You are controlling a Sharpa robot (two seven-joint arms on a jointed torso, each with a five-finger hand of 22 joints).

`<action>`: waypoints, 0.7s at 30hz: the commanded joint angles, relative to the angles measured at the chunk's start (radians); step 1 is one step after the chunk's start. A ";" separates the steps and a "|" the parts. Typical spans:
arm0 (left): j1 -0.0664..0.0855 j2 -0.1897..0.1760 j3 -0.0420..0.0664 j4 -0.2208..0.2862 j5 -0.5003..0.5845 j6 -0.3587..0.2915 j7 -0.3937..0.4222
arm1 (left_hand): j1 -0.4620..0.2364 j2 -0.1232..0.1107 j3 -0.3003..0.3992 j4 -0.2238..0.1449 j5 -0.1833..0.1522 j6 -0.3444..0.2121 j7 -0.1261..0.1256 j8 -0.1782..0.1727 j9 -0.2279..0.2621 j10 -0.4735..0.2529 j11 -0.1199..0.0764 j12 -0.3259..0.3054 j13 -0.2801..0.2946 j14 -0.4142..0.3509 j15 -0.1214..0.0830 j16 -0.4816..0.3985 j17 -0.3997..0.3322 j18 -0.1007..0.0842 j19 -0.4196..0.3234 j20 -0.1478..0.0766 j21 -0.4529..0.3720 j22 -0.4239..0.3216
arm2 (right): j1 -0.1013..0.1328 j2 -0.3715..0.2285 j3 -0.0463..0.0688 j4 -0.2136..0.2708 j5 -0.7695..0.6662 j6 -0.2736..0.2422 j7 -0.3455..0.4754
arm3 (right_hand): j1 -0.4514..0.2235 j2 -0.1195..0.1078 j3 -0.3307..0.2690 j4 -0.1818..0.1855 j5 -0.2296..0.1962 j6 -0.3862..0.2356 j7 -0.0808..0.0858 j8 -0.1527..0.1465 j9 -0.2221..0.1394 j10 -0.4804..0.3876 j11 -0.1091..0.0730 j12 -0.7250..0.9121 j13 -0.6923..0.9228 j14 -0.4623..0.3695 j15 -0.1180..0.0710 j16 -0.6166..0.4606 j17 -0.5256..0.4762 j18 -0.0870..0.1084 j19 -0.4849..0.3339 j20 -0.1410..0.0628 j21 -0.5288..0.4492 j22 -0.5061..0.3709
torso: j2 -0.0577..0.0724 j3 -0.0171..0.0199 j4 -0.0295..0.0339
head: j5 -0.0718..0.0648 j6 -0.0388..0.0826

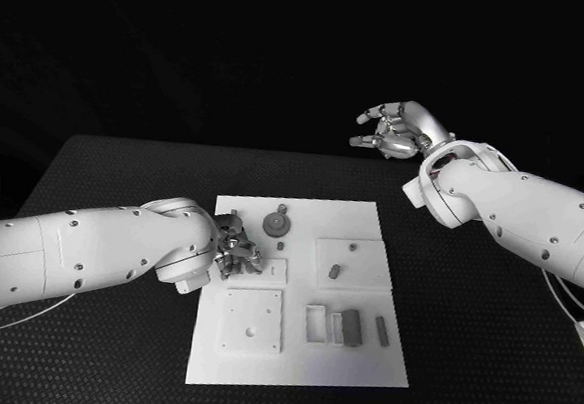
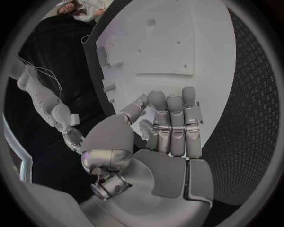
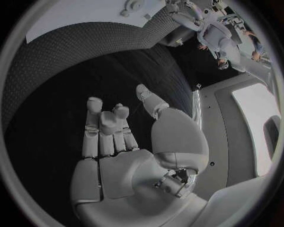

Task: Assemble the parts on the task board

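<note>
While left hand [image 1: 238, 253] is hovering with fingers closed on a small part over task board [image 1: 359, 362] left edge, right hand [image 1: 393, 131] is hanging loosely curled, holding nothing, beyond table [image 1: 120, 179] far edge.

I see a black table [image 1: 120, 179] with a textured, ribbed surface. A white task board [image 1: 300, 364] lies flat on its middle, long side running away from me.

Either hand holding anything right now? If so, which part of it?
One thing is held. The left hand hovers over the task board with fingers closed on a small part; the right hand hangs beyond the table's far edge, fingers curled around nothing.
</note>
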 commanded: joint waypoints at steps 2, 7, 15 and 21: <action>-0.002 0.000 -0.001 -0.001 0.013 0.010 0.001 | -0.004 0.010 0.009 0.000 0.005 0.084 -0.070 0.001 0.000 -0.023 -0.026 0.006 -0.001 -0.009 0.002 0.006 -0.004 0.012 0.006 0.001 -0.007 0.002 | 0.000 0.002 0.001 0.000 0.001 0.014 0.010 | 0.000 0.013 0.000 -0.008 0.004 0.054 0.045 -0.001 -0.001 -0.076 0.033 0.002 -0.001 -0.004 0.000 -0.004 0.000 0.016 -0.008 -0.002 -0.006 0.016 | 0.000 -0.0003 0.0000 | 0.001 0.002; -0.002 -0.001 0.000 -0.006 0.041 0.009 0.001 | -0.001 0.015 0.014 -0.004 0.017 0.089 -0.071 0.000 0.004 -0.023 -0.028 0.010 -0.001 -0.011 0.002 0.018 -0.015 0.012 0.007 0.001 -0.009 0.006 | 0.000 0.003 0.001 -0.002 0.001 0.015 0.010 | 0.001 0.014 0.001 -0.009 0.004 0.054 0.045 -0.001 -0.001 -0.077 0.033 0.002 -0.001 -0.005 0.000 -0.004 0.000 0.016 -0.008 -0.001 -0.006 0.017 | 0.000 -0.0005 -0.0001 | 0.001 0.002; -0.001 -0.005 0.000 -0.011 0.076 0.021 0.002 | -0.005 0.017 0.017 -0.008 0.046 0.095 -0.073 -0.003 0.011 -0.022 -0.030 0.019 -0.002 -0.016 0.002 0.042 -0.037 0.012 0.011 0.001 -0.012 0.016 | 0.000 0.005 0.001 -0.004 0.001 0.016 0.010 | 0.003 0.017 0.001 -0.012 0.004 0.054 0.045 -0.001 -0.002 -0.077 0.033 0.003 -0.002 -0.005 0.000 -0.004 0.000 0.016 -0.008 -0.001 -0.006 0.017 | 0.000 0.0002 -0.0005 | 0.000 0.003; 0.000 -0.007 0.001 -0.020 0.111 0.050 0.001 | -0.004 0.017 0.018 -0.010 0.066 0.098 -0.074 -0.004 0.016 -0.021 -0.031 0.024 -0.002 -0.018 0.001 0.055 -0.048 0.013 0.013 0.001 -0.012 0.022 | 0.000 0.006 0.001 -0.006 0.001 0.018 0.009 | 0.003 0.018 0.001 -0.012 0.004 0.054 0.045 -0.001 -0.002 -0.077 0.033 0.003 -0.002 -0.005 0.000 -0.004 0.000 0.016 -0.008 -0.001 -0.006 0.017 | -0.001 0.0008 -0.0001 | -0.001 0.003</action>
